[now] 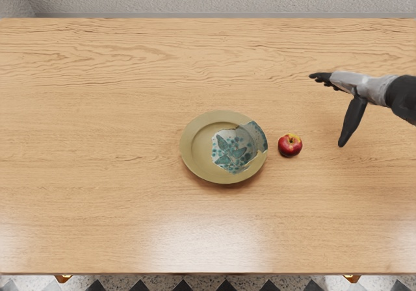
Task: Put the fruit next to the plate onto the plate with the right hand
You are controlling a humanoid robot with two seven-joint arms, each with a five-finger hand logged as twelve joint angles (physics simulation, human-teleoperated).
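A red apple (pixel 290 145) lies on the wooden table just right of a tan plate (pixel 198 141) with a teal leaf pattern. My right hand (pixel 339 102) comes in from the right edge and hovers up and to the right of the apple, apart from it. Its fingers are spread, the thumb pointing down toward the table, and it holds nothing. The left arm does not show.
The wooden table (pixel 97 109) stretches wide on all sides of the plate. Its far edge meets a grey wall at the top, and its near edge runs along the bottom of the view.
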